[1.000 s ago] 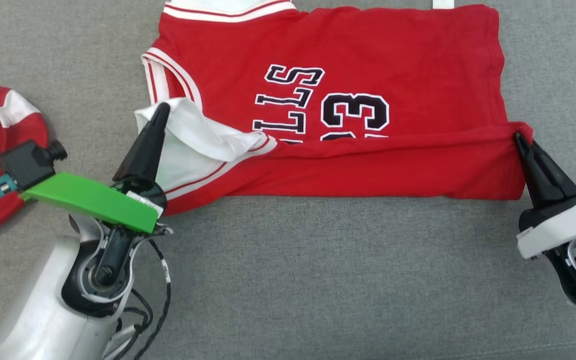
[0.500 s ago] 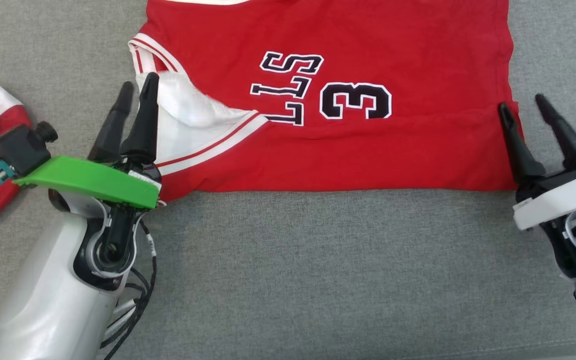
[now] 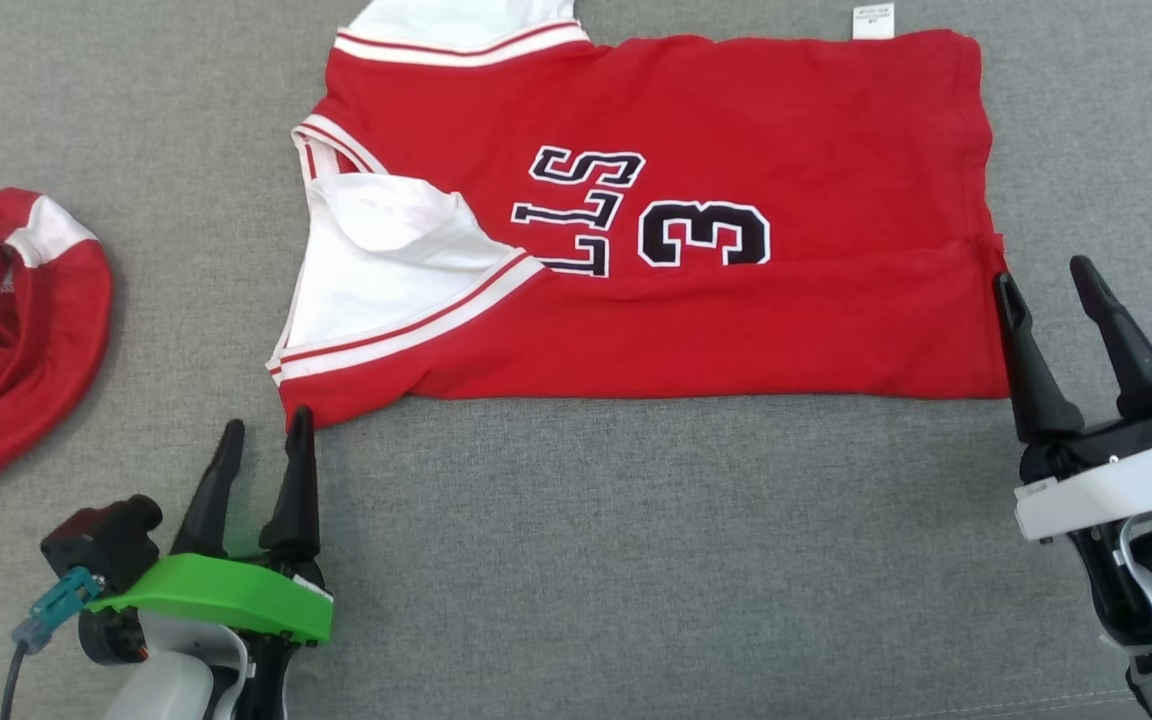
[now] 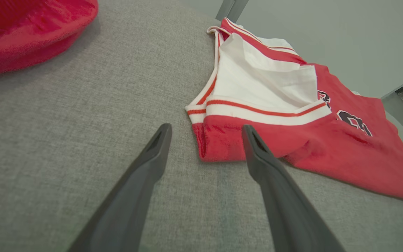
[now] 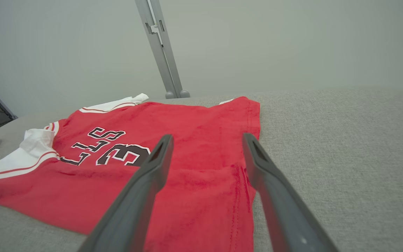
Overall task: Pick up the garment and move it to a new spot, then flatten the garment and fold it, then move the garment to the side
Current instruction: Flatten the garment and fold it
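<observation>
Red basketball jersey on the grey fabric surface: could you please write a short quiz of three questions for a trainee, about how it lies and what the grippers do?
1. True or false: the left gripper is shut on the red basketball jersey.
2. Which digit can be read whole on the jersey? A) 3 B) 7 C) 5
3. What lies on the grey fabric surface to the robot's left of the jersey?

Key
1. False: it is open, like the right gripper.
2. A
3. A crumpled red and white garment.
</observation>
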